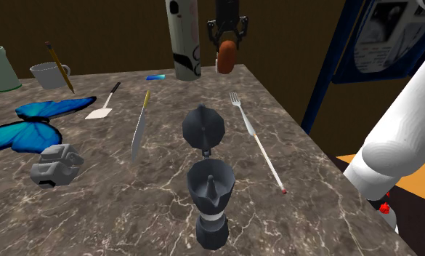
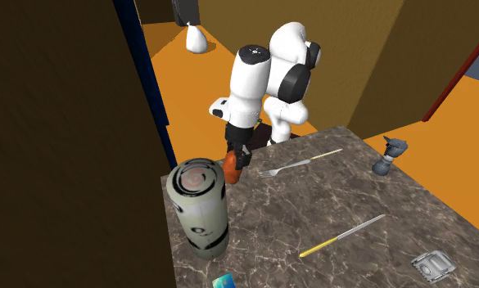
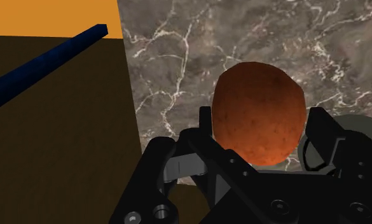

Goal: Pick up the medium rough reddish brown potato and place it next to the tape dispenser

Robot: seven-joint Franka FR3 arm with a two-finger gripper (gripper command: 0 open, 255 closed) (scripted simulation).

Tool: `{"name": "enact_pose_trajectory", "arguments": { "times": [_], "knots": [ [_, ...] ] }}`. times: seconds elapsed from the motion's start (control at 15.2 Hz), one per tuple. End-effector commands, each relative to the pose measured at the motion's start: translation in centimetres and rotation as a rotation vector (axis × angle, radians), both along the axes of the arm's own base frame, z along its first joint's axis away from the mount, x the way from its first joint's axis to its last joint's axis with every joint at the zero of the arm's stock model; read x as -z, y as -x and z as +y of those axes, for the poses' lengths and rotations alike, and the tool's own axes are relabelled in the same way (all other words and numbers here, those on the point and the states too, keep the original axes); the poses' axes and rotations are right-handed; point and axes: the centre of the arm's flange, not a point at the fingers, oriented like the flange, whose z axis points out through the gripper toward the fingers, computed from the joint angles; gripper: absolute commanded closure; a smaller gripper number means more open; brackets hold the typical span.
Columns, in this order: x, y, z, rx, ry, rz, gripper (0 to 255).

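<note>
Closest to the camera is a black coffee pot [image 1: 211, 193], well apart from the tall can [image 1: 183, 44] that stands at the far end of the table [image 1: 312, 196]. The white arm [image 1: 399, 138] reaches over toward that can.

Its black end effector [image 1: 227, 38] is clamped on the potato [image 1: 227, 57], with one finger on each side. The potato is reddish brown with tiny spots. It is just beside the tall can, on the can's right in the shoulder view. In the wrist view the potato [image 3: 259, 114] sits snug between the fingers [image 3: 324, 137], with the grey stone table behind it. I cannot tell if the potato touches the table.

A grey tape dispenser [image 1: 56, 164] lies well apart from the can, toward the shoulder view's lower left. A knife [image 1: 139, 127] with a yellow handle lies out in front of the can. A long fork [image 1: 258, 138] lies near the can too, with its prongs at the can's end of the table. A big blue butterfly [image 1: 29, 120] rests well apart from the can, past the knife.
</note>
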Motion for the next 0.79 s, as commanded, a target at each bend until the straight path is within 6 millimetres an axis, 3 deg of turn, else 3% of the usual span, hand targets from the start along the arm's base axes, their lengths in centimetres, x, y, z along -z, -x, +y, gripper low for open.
{"name": "enact_pose_trajectory", "arguments": {
  "times": [0.0,0.4,0.73],
  "knots": [
    [-1.1,0.1,-0.1,0.000,0.000,0.000,255],
    [-3.9,0.1,-0.1,0.000,0.000,0.000,255],
    [-4.0,2.9,5.9,0.000,0.000,0.000,255]
  ]
}}
